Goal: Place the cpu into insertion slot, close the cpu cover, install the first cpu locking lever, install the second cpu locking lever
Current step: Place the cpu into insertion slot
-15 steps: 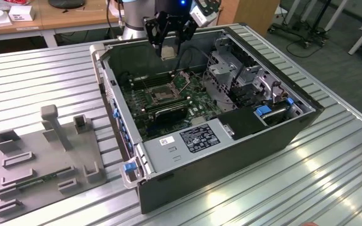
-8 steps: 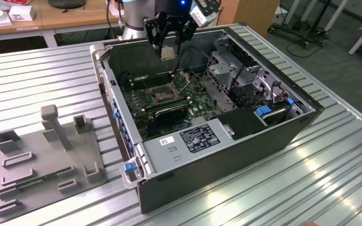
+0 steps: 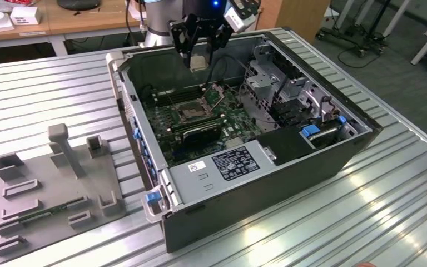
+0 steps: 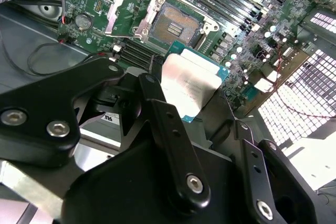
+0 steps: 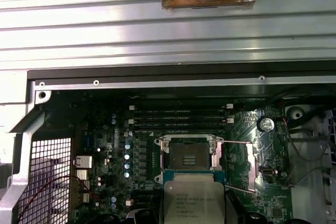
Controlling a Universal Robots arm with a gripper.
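My gripper hangs above the open computer case, shut on the cpu, a small flat square chip with a pale metal top. In both wrist views the cpu sits between the black fingers, held above the green board and just short of the insertion slot. The slot is bare, with its dark contact field showing. The cpu cover, a silvery frame plate, stands swung open beside the slot.
Long black memory slots run beside the socket. A metal drive cage and cables fill the case on the exterior view's right. A grey fixture board with upright blocks lies on the slatted metal table at the exterior view's left.
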